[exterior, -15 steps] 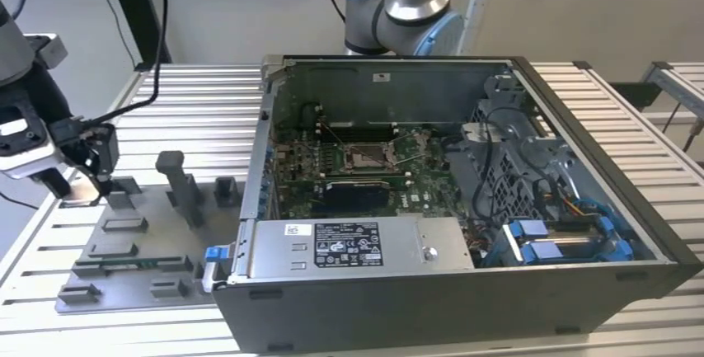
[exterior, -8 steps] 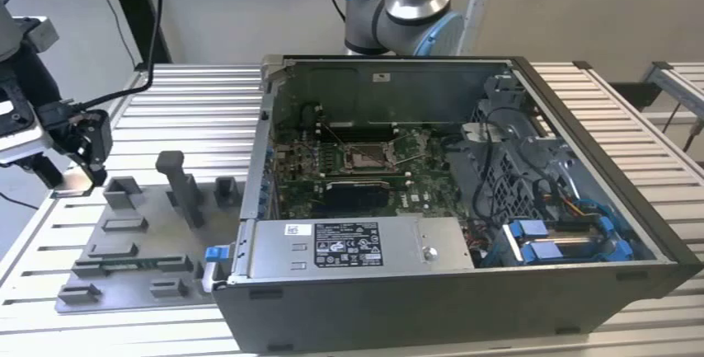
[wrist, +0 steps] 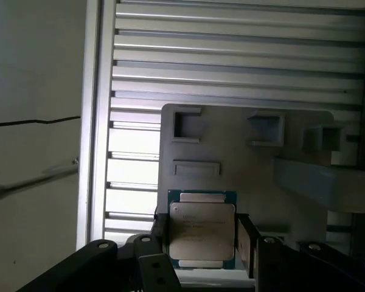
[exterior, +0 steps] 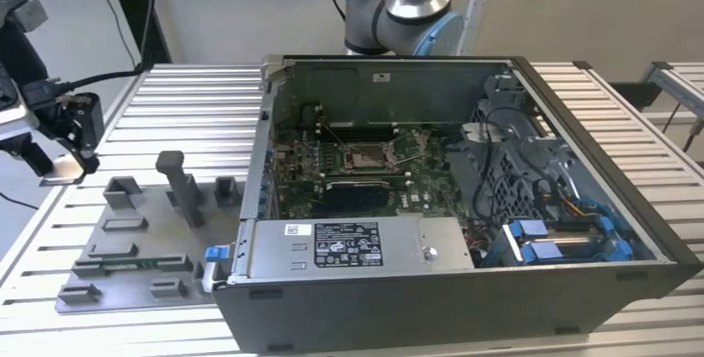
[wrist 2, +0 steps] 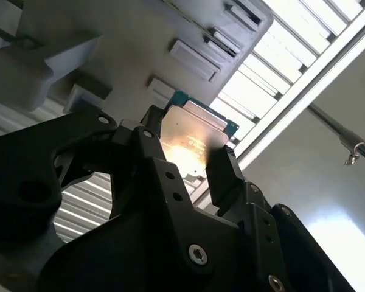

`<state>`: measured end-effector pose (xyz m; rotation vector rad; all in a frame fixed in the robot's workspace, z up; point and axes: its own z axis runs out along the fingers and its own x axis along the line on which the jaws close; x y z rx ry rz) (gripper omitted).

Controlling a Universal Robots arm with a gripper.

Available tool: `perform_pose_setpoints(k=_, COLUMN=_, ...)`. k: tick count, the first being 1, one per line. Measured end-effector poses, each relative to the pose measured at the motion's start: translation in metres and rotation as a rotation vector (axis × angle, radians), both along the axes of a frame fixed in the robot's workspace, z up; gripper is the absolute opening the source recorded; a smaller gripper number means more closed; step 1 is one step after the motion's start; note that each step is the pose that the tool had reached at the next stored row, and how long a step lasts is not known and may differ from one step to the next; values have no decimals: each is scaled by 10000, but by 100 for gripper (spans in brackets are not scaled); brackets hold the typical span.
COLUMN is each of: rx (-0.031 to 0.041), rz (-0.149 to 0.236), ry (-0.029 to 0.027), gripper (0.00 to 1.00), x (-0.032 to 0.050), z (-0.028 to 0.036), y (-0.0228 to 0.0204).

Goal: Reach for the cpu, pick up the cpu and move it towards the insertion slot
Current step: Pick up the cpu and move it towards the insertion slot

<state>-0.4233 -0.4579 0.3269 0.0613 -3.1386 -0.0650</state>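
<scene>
Fingers (wrist: 160,234) of the black tool (wrist: 204,238) are clamping the cpu (wrist: 202,220), a thin silvery square with a green rim, by opposite edges above the grey fixture plate (wrist: 231,158). The shiny-framed insertion slot (exterior: 368,156) is sitting well apart in the computer case (exterior: 594,209).

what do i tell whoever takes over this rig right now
Gripper: shut on the cpu, gripped by two opposite edges and held above the grey fixture plate.
Insertion slot: empty, inside the open computer case, off to the exterior view's right of the gripper.
Done: reach and pick-up.
Left: the cpu is outside the case, not yet at the slot.
</scene>
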Motion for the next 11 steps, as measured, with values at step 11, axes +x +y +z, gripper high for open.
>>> perform_pose_setpoints(k=11, rx=0, rz=1, ry=-1, gripper=0, x=0, z=282, y=0)
